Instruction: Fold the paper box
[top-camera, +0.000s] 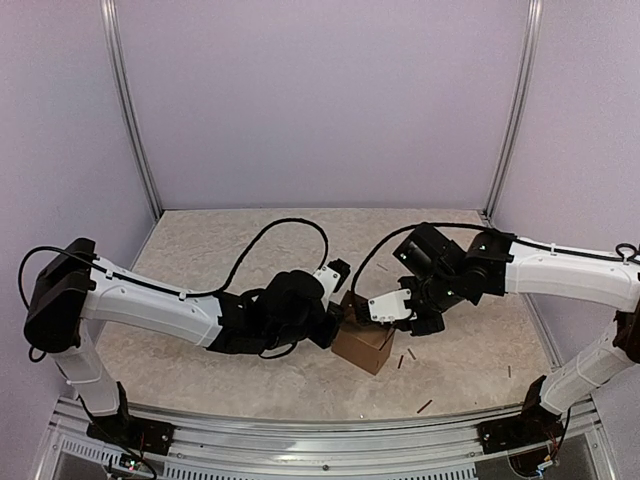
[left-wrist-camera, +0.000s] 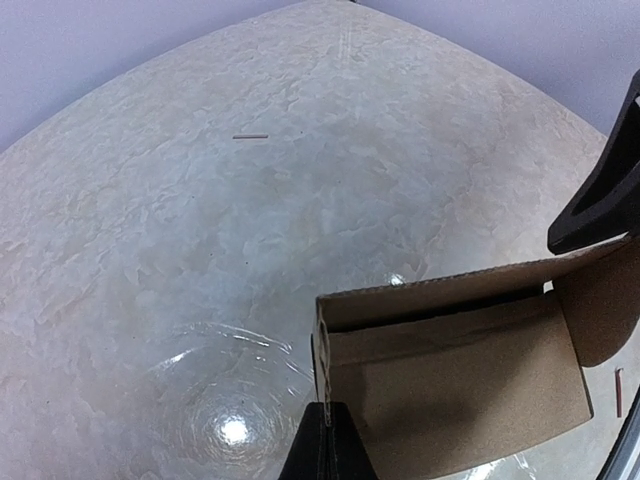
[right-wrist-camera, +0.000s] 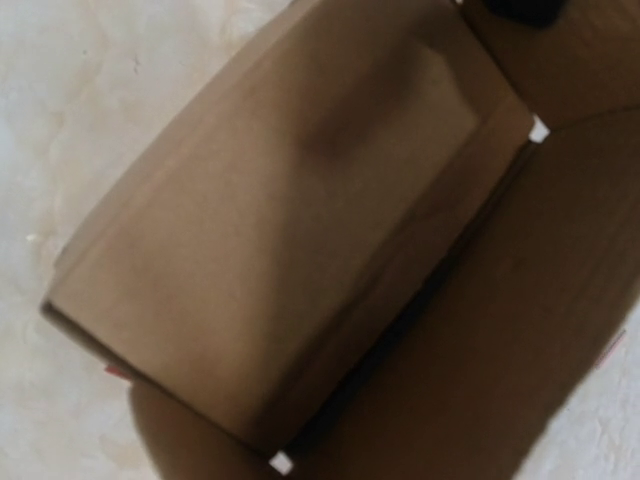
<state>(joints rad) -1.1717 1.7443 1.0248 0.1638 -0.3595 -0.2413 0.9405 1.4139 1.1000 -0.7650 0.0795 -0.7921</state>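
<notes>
Closing flaps on the paper box (top-camera: 362, 345), mid-tabletop (top-camera: 220, 250). Left gripper (left-wrist-camera: 325, 412) is pinched shut on its side wall. Right gripper (top-camera: 392, 308) sits at the top flap; I can't tell its grip. Next I'd press the flap in.

The frame is mostly filled by the paper box (right-wrist-camera: 250, 240), seen very close, blurred, and set diagonally from lower left to upper right. Its brown cardboard is shaded toward the right, where a wide flap (right-wrist-camera: 540, 300) is spread. One small white tip (right-wrist-camera: 538, 128) is seen at the upper right and another white tip (right-wrist-camera: 281, 462) at the bottom; what they are cannot be told. The pale mottled table (right-wrist-camera: 90, 120) is shown at the left.
</notes>
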